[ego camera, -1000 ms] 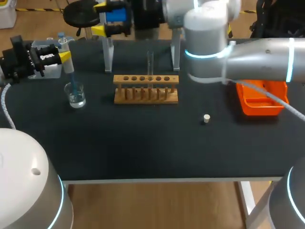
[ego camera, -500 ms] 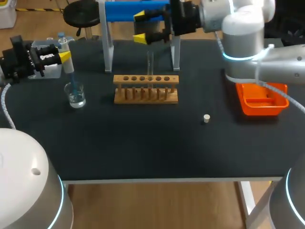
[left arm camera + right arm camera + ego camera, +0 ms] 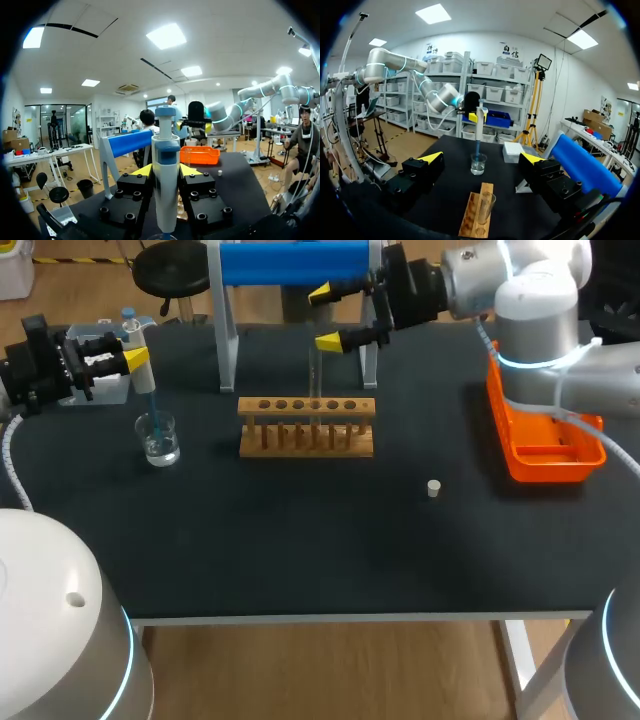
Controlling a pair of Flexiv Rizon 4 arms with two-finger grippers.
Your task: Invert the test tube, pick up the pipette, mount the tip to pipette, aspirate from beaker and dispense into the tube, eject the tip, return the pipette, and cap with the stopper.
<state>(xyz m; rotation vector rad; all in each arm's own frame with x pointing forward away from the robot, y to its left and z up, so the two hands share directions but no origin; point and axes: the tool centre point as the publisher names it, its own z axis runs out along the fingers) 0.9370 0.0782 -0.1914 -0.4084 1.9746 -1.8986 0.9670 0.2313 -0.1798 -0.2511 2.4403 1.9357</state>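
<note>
The glass test tube (image 3: 315, 375) seems fragile and slippery; the right gripper (image 3: 330, 316), open at its 12 o'clock, should hold its upper part softly; the left gripper (image 3: 135, 343) clamps the pipette (image 3: 143, 380)

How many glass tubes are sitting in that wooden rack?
1. A single clear test tube stands upright in a hole near the middle of the wooden rack. The other holes look empty, and nothing seems to hide another tube.
</note>
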